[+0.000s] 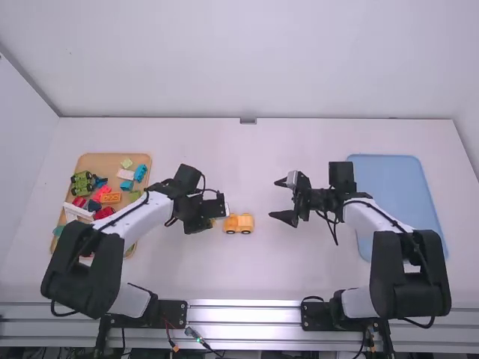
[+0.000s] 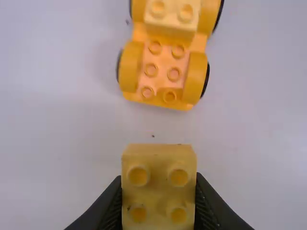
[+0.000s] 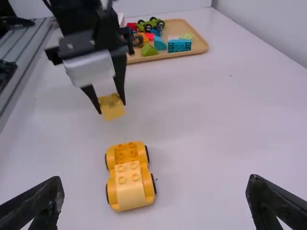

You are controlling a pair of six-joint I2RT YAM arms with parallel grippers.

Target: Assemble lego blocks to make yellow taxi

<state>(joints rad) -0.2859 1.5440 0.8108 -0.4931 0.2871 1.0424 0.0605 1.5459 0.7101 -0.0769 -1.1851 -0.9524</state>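
Note:
My left gripper (image 1: 215, 222) is just left of the yellow car base (image 1: 239, 224) in the high view. In the left wrist view that gripper (image 2: 158, 206) is shut on a yellow block (image 2: 159, 184) with studs; the right wrist view shows this block (image 3: 112, 106) held above the table. The car base (image 2: 163, 72) stands on its wheels, a paler yellow block (image 3: 129, 184) on its end farther from the held block. My right gripper (image 1: 274, 200) is to the right of the base; its fingers are wide apart in the right wrist view (image 3: 156, 199), holding nothing.
A wooden tray (image 1: 114, 159) with several coloured blocks and a green toy vehicle (image 1: 82, 183) lies at the left, partly behind the left arm. On the right, a blue tray (image 1: 397, 194) lies beside and behind the right arm.

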